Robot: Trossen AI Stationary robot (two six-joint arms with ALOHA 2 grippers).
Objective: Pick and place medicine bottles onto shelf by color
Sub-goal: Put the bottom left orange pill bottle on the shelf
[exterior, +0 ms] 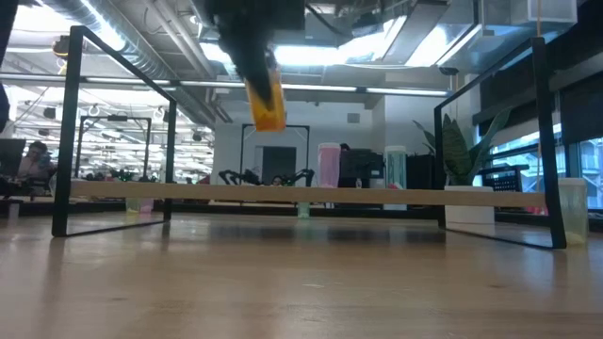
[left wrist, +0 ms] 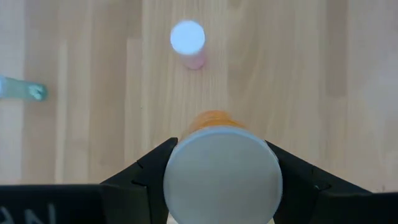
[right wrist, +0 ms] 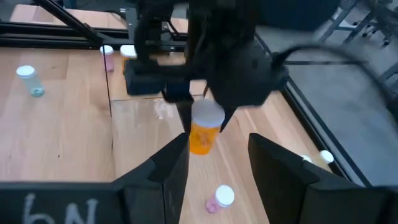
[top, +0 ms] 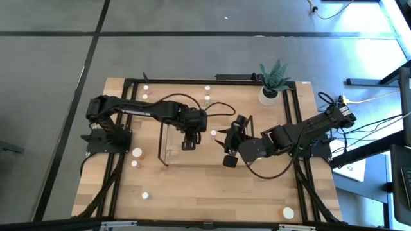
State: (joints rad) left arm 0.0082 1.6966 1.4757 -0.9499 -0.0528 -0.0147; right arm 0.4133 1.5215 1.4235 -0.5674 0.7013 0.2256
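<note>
Reaching over the shelf (top: 168, 146), the left pincer (right wrist: 205, 121) clamps an orange bottle (right wrist: 204, 132); right pincer (right wrist: 217, 165) gapes empty.

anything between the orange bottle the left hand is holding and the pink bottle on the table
No. In the left wrist view, only bare wood lies between the orange bottle in the left hand and the pink bottle.

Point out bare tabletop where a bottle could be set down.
Free: the wide wood strip between the clear rectangular shelf and the near table edge. Crowded: the middle, where the left hand, holding the orange white-capped bottle, meets the right hand.
</note>
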